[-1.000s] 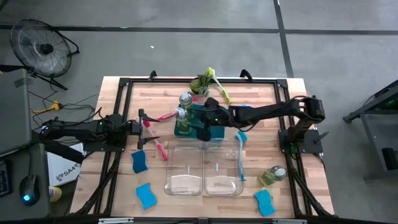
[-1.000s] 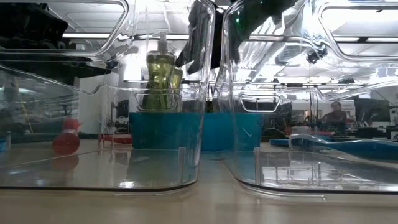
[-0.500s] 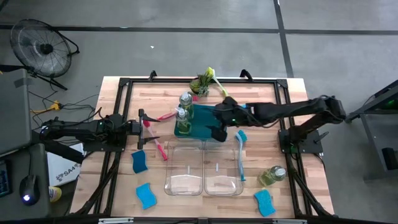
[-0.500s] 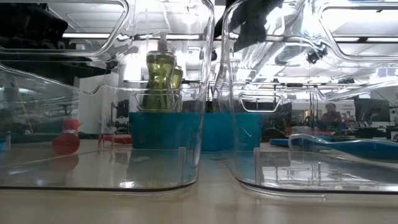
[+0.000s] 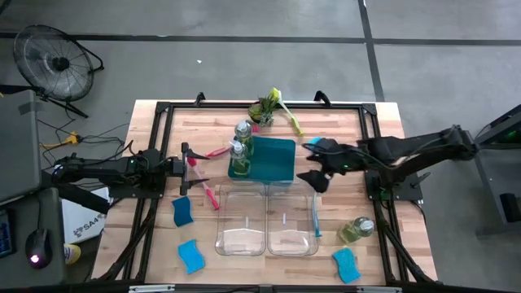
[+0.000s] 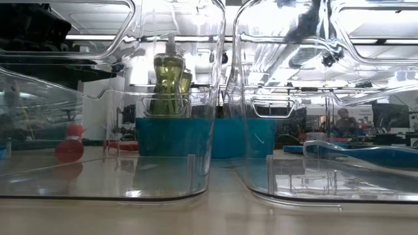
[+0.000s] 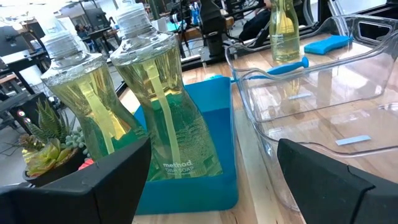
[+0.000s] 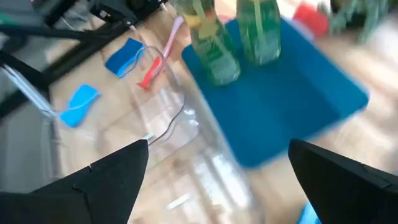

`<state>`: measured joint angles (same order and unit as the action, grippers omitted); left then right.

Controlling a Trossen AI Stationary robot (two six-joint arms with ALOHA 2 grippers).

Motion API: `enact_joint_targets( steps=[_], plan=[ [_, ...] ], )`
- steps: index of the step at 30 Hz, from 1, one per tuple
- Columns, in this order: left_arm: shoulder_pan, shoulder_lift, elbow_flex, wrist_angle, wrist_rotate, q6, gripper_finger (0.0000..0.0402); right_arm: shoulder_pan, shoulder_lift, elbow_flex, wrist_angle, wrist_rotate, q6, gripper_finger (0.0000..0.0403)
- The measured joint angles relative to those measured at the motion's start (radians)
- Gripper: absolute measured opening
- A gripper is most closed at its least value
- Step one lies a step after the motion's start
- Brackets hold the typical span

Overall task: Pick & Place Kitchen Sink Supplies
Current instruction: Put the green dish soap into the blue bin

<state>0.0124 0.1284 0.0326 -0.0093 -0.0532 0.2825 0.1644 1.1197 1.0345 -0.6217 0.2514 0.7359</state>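
Observation:
Two clear pump bottles of yellow-green soap [image 5: 238,140] stand upright on the left part of the teal tray [image 5: 277,160]; a third bottle [image 5: 356,230] is on the table at the right. My right gripper [image 5: 311,161] hangs open and empty above the table, just right of the tray. At the table's left, my left gripper [image 5: 192,163] waits open, pointing at the bottles [image 7: 158,106]. Blue sponges [image 5: 181,211] [image 5: 192,255] [image 5: 345,264], a red-pink brush [image 5: 208,194], a blue brush [image 5: 315,203] and a yellow-green brush [image 5: 286,114] lie on the wood.
Two clear plastic bins [image 5: 242,221] [image 5: 291,221] stand side by side nearer than the tray. A small green potted plant [image 5: 262,108] sits at the far edge beside the yellow-green brush. A black frame [image 5: 163,110] runs round the tabletop.
My right gripper has pulled back from over the tray beside the bottles toward the table's right edge, rising and rolling about its own line as it went. It has stayed open and empty. It still shows in part at the top edge of the low view. The bottles have not moved.

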Motion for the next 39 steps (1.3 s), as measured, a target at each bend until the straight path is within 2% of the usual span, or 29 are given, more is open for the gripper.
enact_joint_targets(
  steps=[4, 8, 17, 22, 27, 32, 39],
  plan=[
    [0.0, 0.0, 0.0, 0.0, 0.0, 0.0, 0.0344, 0.048, -0.097, -0.072, -0.007, -0.001, 0.174, 0.0378],
    [0.0, 0.0, 0.0, 0.0, 0.0, 0.0, 0.0344, 0.088, -0.175, -0.1, -0.015, -0.004, 0.259, 0.0376],
    [0.0, 0.0, 0.0, 0.0, 0.0, 0.0, 0.0344, 0.211, -0.271, -0.073, -0.138, 0.006, 0.281, 0.0375],
    [0.0, 0.0, 0.0, 0.0, 0.0, 0.0, 0.0344, 0.333, -0.322, -0.073, -0.251, 0.099, 0.336, 0.0375],
    [0.0, 0.0, 0.0, 0.0, 0.0, 0.0, 0.0344, 0.443, -0.36, -0.073, -0.333, 0.141, 0.303, 0.0375],
    [0.0, 0.0, 0.0, 0.0, 0.0, 0.0, 0.0344, 0.531, -0.406, -0.073, -0.394, 0.121, 0.207, 0.0375],
    [0.0, 0.0, 0.0, 0.0, 0.0, 0.0, 0.0344, 0.607, -0.493, -0.073, -0.503, 0.107, 0.278, 0.0375]
  ],
)
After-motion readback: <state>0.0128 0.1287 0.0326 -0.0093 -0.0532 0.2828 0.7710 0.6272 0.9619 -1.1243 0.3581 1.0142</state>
